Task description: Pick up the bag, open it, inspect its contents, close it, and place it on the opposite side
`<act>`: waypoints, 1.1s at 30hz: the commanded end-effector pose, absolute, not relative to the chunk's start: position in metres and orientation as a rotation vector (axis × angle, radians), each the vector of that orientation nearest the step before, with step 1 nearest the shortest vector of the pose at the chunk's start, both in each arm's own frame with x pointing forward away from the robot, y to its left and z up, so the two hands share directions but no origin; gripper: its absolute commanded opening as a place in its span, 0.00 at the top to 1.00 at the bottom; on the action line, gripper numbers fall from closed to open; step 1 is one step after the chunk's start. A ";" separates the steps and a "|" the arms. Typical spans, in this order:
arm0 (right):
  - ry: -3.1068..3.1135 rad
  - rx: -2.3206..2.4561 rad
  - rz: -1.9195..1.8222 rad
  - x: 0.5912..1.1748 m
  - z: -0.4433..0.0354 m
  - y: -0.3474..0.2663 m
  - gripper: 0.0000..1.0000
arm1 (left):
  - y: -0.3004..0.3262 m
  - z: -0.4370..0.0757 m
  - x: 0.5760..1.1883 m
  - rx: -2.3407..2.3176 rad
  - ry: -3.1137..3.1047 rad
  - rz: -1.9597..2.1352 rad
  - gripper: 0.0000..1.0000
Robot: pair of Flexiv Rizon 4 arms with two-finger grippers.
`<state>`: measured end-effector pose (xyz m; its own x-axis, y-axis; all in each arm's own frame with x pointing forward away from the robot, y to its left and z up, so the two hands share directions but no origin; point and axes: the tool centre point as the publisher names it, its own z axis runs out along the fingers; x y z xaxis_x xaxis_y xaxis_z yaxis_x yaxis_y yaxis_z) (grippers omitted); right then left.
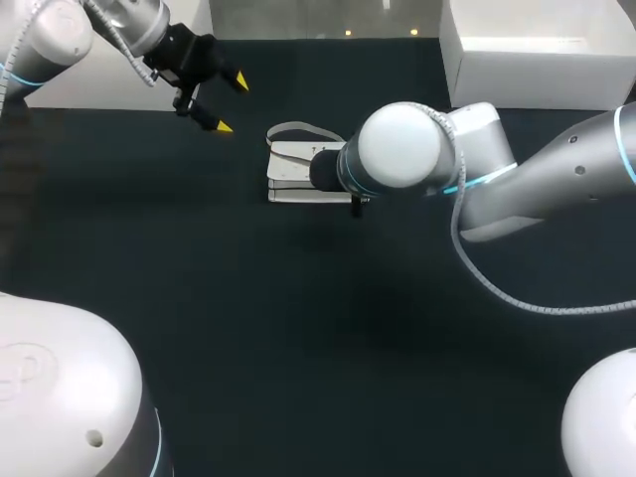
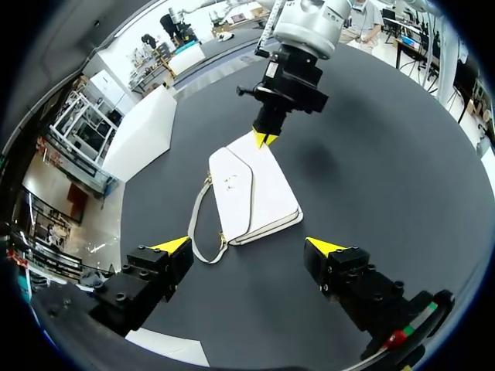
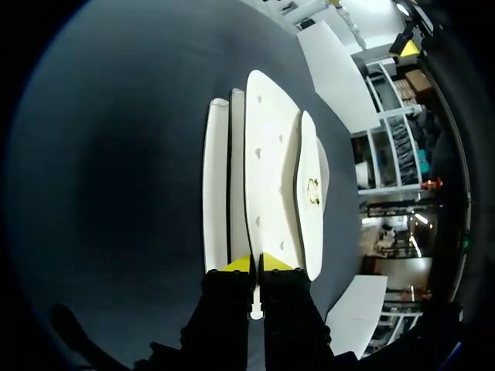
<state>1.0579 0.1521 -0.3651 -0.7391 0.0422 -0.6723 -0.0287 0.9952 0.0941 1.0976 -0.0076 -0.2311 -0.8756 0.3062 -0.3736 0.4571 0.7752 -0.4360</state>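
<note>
A white bag point(image 1: 296, 171) lies flat on the dark table point(image 1: 298, 328), its strap point(image 1: 293, 129) looped at the far side. My right gripper point(image 1: 353, 199) is down at the bag's near right edge, mostly hidden under its arm in the head view. In the right wrist view the right gripper point(image 3: 255, 264) is shut on a thin edge of the bag point(image 3: 267, 178). My left gripper point(image 1: 231, 104) hangs open above the table, back left of the bag. Seen from the left wrist, the bag point(image 2: 251, 193) lies ahead of the open left gripper point(image 2: 249, 247), with the right gripper point(image 2: 265, 139) at its far corner.
A white box point(image 1: 537, 50) stands at the back right corner. Another white box point(image 1: 99, 89) sits at the back left, behind my left arm. Dark open table stretches in front of the bag.
</note>
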 end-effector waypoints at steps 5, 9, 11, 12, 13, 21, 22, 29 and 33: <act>2.381 0.009 0.134 1.054 -0.369 0.161 1.00 | -0.014 -0.242 1.097 0.671 2.622 -0.821 0.00; 2.373 0.016 0.132 1.053 -0.370 0.168 1.00 | -0.025 -0.246 1.093 0.703 2.577 -0.810 0.00; 2.370 0.026 0.132 1.053 -0.370 0.171 1.00 | -0.030 -0.247 1.091 0.714 2.546 -0.829 0.00; 2.370 0.034 0.132 1.053 -0.370 0.172 1.00 | -0.034 -0.249 1.091 0.710 2.536 -0.828 0.00; 2.370 0.034 0.132 1.053 -0.370 0.172 1.00 | -0.037 -0.250 1.092 0.705 2.534 -0.836 0.00; 2.370 0.034 0.132 1.053 -0.370 0.172 1.00 | -0.039 -0.252 1.093 0.707 2.558 -0.843 0.00; 2.370 0.034 0.132 1.053 -0.370 0.172 1.00 | -0.039 -0.252 1.093 0.707 2.558 -0.843 0.00; 2.370 0.034 0.132 1.053 -0.370 0.172 1.00 | -0.054 -0.271 1.102 0.810 2.525 -0.908 0.00; 2.370 0.034 0.132 1.053 -0.370 0.172 1.00 | -0.068 -0.281 1.108 0.846 2.488 -0.940 0.00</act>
